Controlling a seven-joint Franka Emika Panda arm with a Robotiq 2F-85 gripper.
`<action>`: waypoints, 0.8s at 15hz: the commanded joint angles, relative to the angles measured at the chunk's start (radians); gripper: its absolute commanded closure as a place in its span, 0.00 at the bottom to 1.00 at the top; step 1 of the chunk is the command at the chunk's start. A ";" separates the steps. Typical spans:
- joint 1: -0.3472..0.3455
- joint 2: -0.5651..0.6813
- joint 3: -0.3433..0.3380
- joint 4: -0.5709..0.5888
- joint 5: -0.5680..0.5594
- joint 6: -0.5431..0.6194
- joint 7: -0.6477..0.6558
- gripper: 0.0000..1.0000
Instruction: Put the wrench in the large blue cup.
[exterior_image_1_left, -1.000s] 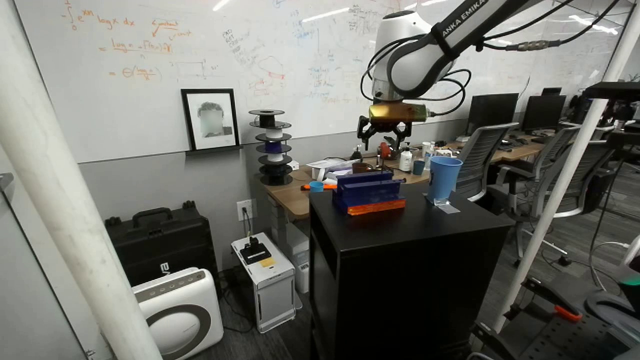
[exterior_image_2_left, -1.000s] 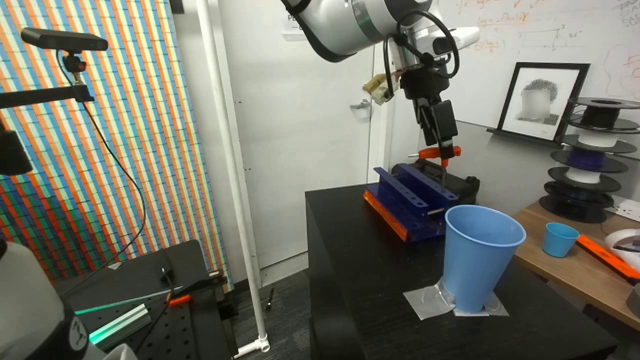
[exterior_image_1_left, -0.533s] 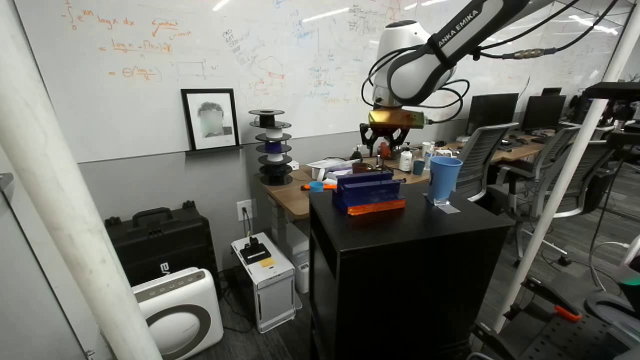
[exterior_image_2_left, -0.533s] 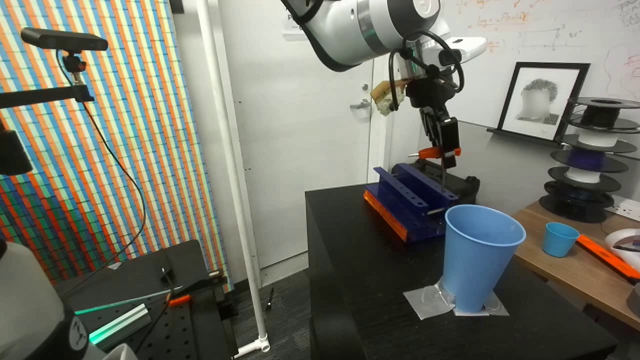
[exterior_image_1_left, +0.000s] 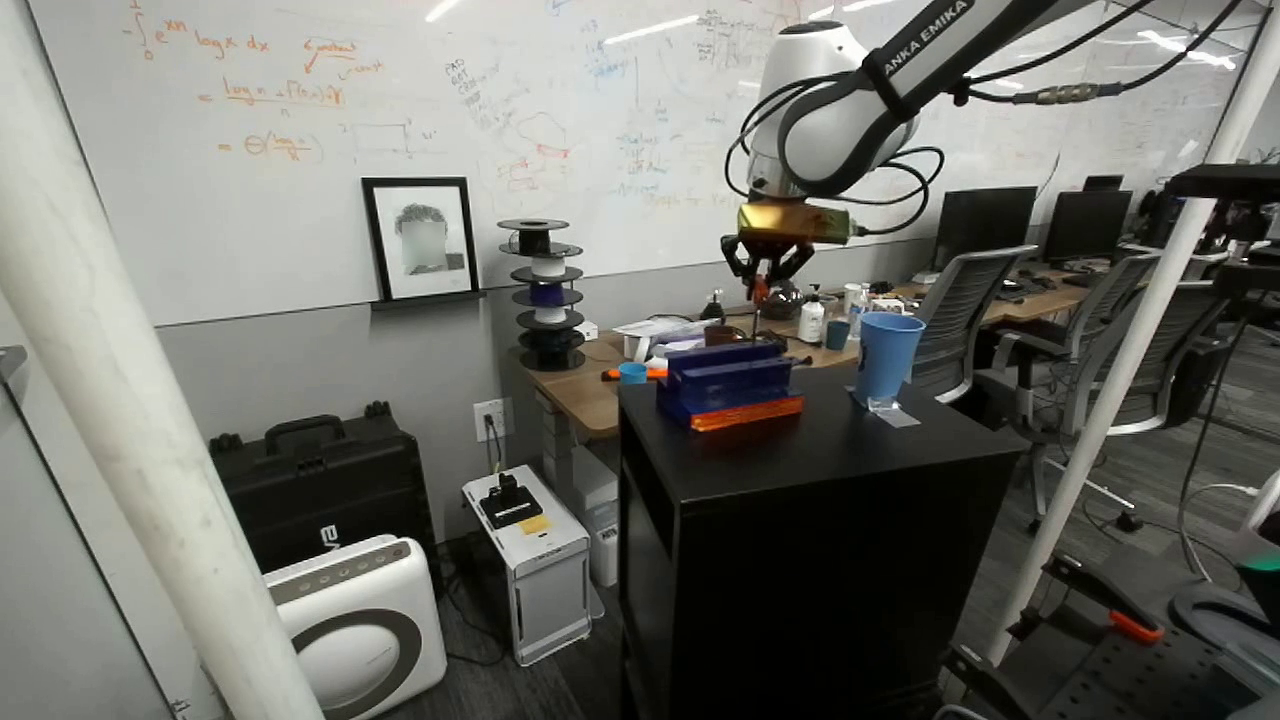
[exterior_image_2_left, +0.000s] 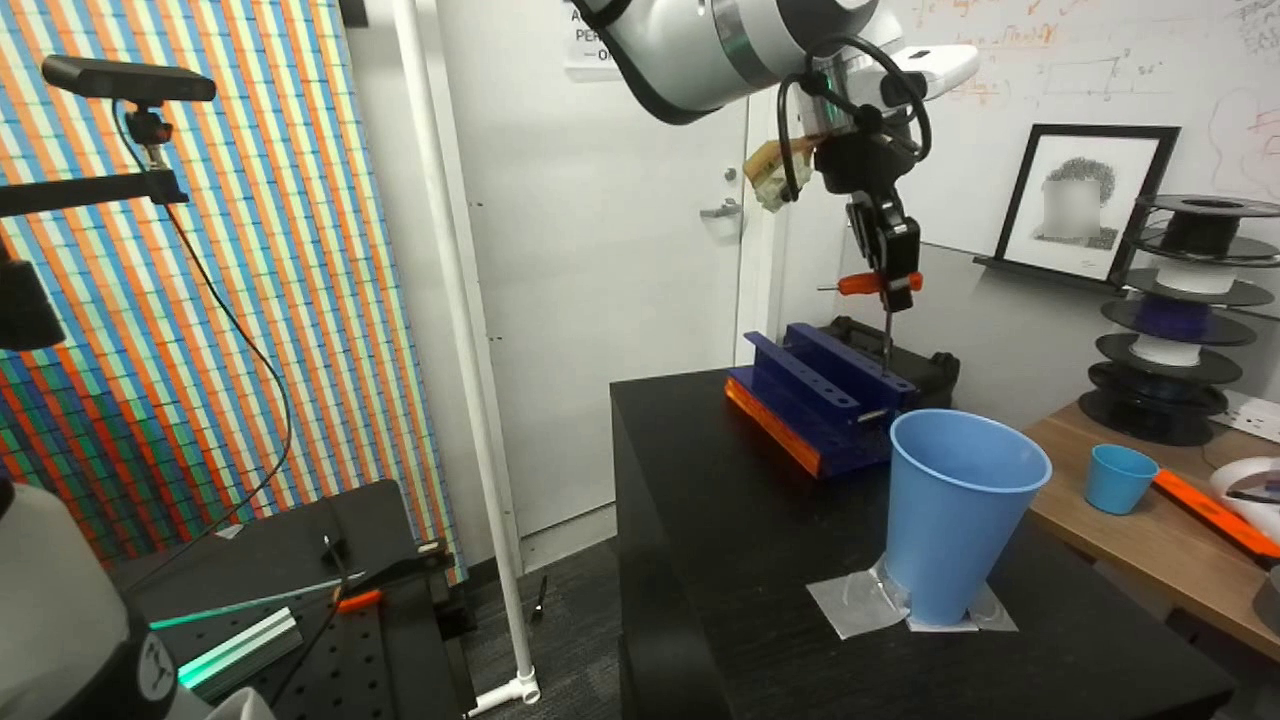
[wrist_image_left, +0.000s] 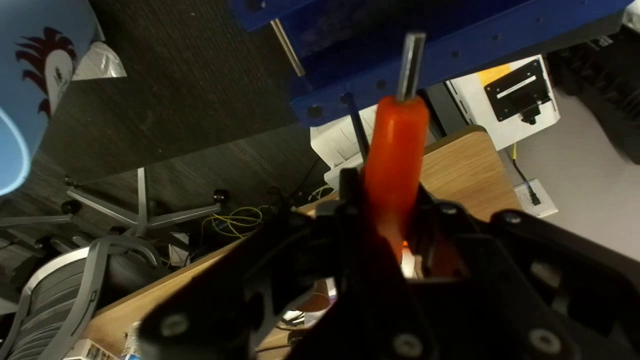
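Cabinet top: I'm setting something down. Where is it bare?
The cabinet top is bare between the box and the tape by the cup, and past both to the edge beyond. It's crowded over the box, where the gripper holds the wrench.

Readable in brand capitals and orange maths

Reads “ANKA EMIKA” along the robot arm (exterior_image_1_left: 925, 40) in an exterior view. Gives, in orange handwriting on the whiteboard (exterior_image_1_left: 430, 110), an integral ending “log x dx”, with “log n” in the fraction below. Starts “A”, then “PE” a line lower, then “O” below that, on the white sign (exterior_image_2_left: 590, 68) on the door (exterior_image_2_left: 600, 250), cut off by the robot arm. Shows on the large blue cup (wrist_image_left: 30, 85) a red-and-white emblem (wrist_image_left: 55, 70) with lettering too small to tell.
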 joint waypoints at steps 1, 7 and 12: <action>0.011 -0.098 0.012 -0.034 0.041 -0.013 -0.027 0.91; -0.001 -0.255 0.051 -0.049 0.053 -0.099 -0.015 0.90; -0.041 -0.370 0.065 -0.045 0.073 -0.306 0.038 0.90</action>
